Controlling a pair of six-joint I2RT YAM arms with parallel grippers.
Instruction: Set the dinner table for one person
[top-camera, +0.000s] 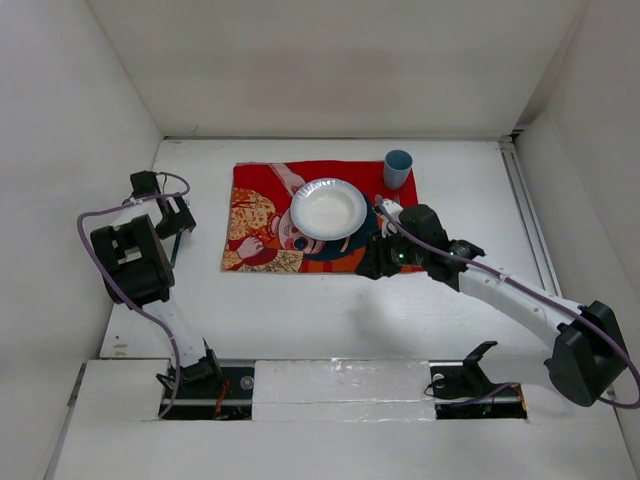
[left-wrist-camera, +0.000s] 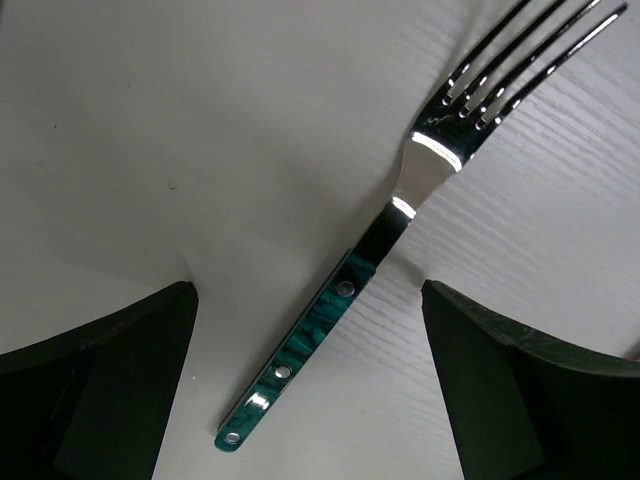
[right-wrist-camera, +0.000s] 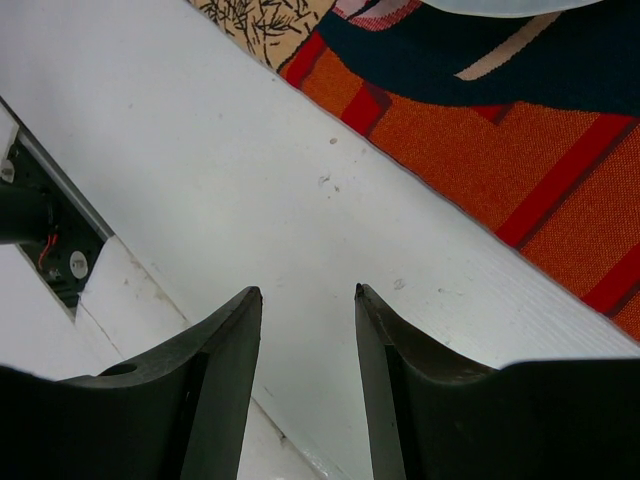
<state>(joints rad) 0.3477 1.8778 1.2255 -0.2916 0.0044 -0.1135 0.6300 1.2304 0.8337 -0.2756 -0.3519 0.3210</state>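
The dinner table (top-camera: 300, 310) is a white tabletop. On it lies a red cartoon placemat (top-camera: 255, 205) with a white paper plate (top-camera: 328, 208) on it and a blue cup (top-camera: 397, 168) at its far right corner. A fork (left-wrist-camera: 400, 210) with a green handle lies flat on the table. My left gripper (left-wrist-camera: 305, 290) is open, one finger on each side of the handle, not touching it. In the top view the left gripper (top-camera: 176, 216) is at the table's left side. My right gripper (right-wrist-camera: 308, 290) is open and empty over bare table beside the placemat's near edge (right-wrist-camera: 520, 150); in the top view the right gripper (top-camera: 370, 266) is at the placemat's near right.
A small white part of the right arm's wrist shows right of the plate. White walls close in the table on the left, back and right. A black mounting rail (top-camera: 330, 385) runs along the near edge.
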